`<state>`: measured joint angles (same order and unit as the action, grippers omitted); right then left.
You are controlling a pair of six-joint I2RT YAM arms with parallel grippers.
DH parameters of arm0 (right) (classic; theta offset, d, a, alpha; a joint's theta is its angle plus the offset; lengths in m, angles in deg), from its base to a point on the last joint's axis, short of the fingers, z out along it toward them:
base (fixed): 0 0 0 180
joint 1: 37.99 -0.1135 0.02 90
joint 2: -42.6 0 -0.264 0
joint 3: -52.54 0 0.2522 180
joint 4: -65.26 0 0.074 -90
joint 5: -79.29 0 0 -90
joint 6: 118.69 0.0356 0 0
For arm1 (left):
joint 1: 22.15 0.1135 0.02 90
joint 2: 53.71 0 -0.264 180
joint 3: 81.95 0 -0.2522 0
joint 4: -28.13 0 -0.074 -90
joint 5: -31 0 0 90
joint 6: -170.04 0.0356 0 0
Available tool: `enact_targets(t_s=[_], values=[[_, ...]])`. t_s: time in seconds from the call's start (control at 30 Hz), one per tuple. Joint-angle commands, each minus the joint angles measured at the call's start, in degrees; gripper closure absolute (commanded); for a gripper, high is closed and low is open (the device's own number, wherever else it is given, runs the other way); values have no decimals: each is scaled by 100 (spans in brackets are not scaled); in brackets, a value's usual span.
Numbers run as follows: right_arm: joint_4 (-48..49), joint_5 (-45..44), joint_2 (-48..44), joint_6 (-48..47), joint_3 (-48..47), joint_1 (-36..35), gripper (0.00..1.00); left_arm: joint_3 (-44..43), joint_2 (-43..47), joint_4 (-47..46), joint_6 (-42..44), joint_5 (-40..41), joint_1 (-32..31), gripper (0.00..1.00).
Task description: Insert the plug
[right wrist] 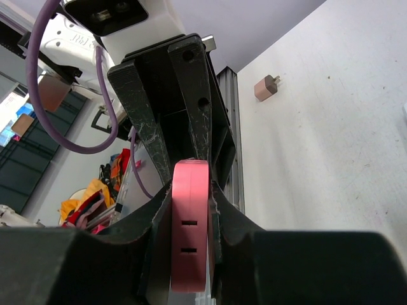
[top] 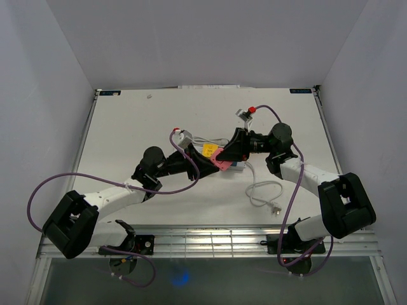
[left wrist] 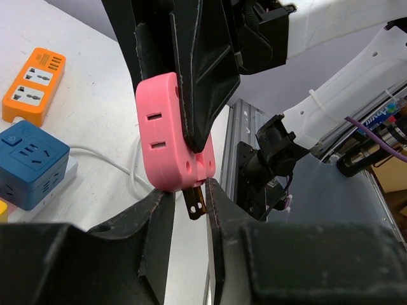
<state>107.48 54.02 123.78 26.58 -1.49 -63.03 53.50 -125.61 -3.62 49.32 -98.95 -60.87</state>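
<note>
- Right gripper (right wrist: 189, 194) clamped on the pink plug (left wrist: 168, 130), held above mid-desk (left wrist: 95, 127);
- Left gripper (left wrist: 191, 198) narrowly flanks its prongs; grip unclear;
- Insertion remains; blue socket cube (left wrist: 32, 162) on white power strip.

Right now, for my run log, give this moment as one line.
pink plug: aloft | right end effector: shut on its body | left end effector: straddling its prong | blue socket cube: on white power strip

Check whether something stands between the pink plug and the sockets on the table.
Yes: the left gripper sits around the prongs of the pink plug, which the right gripper holds by its body. The blue socket cube and the orange power strip show uncovered sockets.
</note>
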Motion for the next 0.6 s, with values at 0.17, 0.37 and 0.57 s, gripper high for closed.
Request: enact_targets(t_s=[0.17,0.37,0.57], values=[[228,110,55,37,10,-63,92,29,290,-265,57,47,14,32],[36,-92,-50,-191,72,60,92,248,694,-1,163,777,14,2],[-762,-443,-339,-735,107,306,92,433,1283,586,320,2231,14,2]])
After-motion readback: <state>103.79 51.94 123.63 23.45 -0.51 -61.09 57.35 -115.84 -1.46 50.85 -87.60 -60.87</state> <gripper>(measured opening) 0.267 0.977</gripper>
